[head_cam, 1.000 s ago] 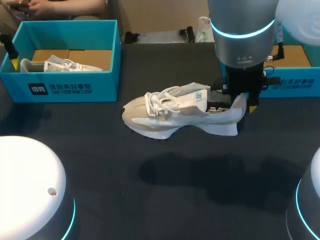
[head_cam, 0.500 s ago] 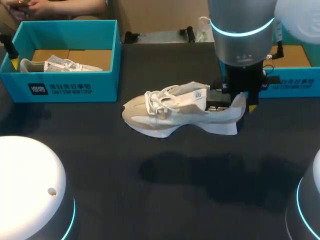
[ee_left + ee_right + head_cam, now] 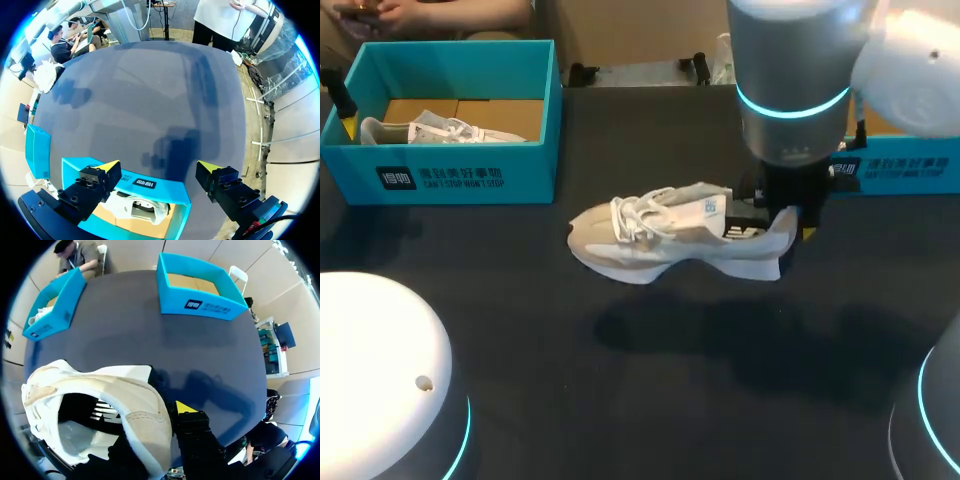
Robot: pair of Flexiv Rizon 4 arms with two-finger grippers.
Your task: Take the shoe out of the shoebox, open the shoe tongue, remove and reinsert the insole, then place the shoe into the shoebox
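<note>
A white and beige shoe (image 3: 660, 240) hangs well above the dark table, toe to the left, its shadow on the cloth below. My right gripper (image 3: 786, 212) is shut on the shoe's heel collar. In the right wrist view one yellow-tipped finger (image 3: 185, 408) shows outside the heel (image 3: 142, 425) and the other is hidden inside the shoe (image 3: 75, 385). The dark insole shows in the opening. My left gripper (image 3: 157, 166) stands open above the left shoebox (image 3: 167, 192), nothing between its fingers.
The left teal shoebox (image 3: 470, 175) at the back left holds a second white shoe (image 3: 420, 130). Another teal shoebox (image 3: 910, 165) stands at the back right, just behind my right arm; it looks open and bare inside (image 3: 192, 282).
My right arm has shifted slightly left and down, carrying the shoe with it. The left gripper has not moved.
</note>
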